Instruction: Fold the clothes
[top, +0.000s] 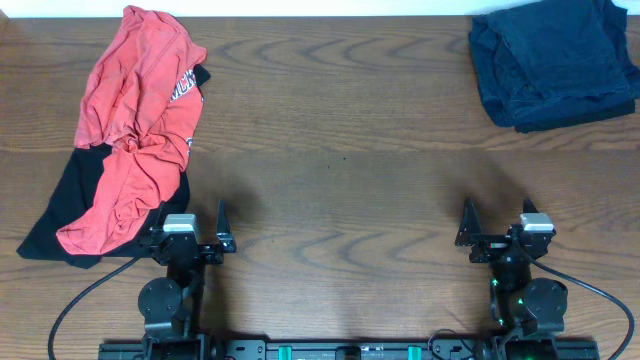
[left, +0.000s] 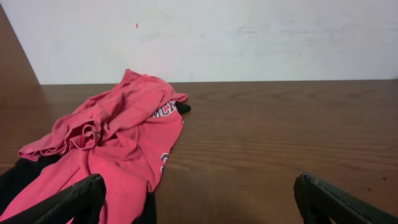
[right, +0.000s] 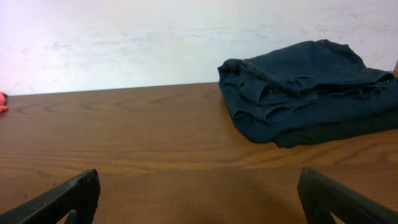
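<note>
Black garment (top: 48, 205): far left of the table (top: 340, 160), near the front edge; lies flat and crumpled; most of it is under the red one.
Red shirt (top: 135, 90): on top of the black garment; not folded, bunched in a long heap from the back-left corner toward the front; white lettering (left: 163, 112), only partly readable.
Left gripper (top: 190, 222): raised at the front, just right of the heap's front end; fingers spread wide apart, nothing between them; in the left wrist view its left finger (left: 71, 200) has red cloth right behind it, its right finger (left: 339, 202) is over bare wood; touching the cloth or not, I cannot tell.
Table centre: bare brown wood btw. the two arms.
Right gripper (top: 497, 222): raised at the front-right, well apart from any cloth; fingers (right: 59, 200) also spread wide, holding nothing; only wood btw. them in the right wrist view.
Dark blue pile (top: 550, 60): back-right corner; roughly folded, approx. two layers, top layer wrinkled; one edge goes out of the overhead view at the right.
Wall (left: 249, 37): pale, behind the table's back edge.
</note>
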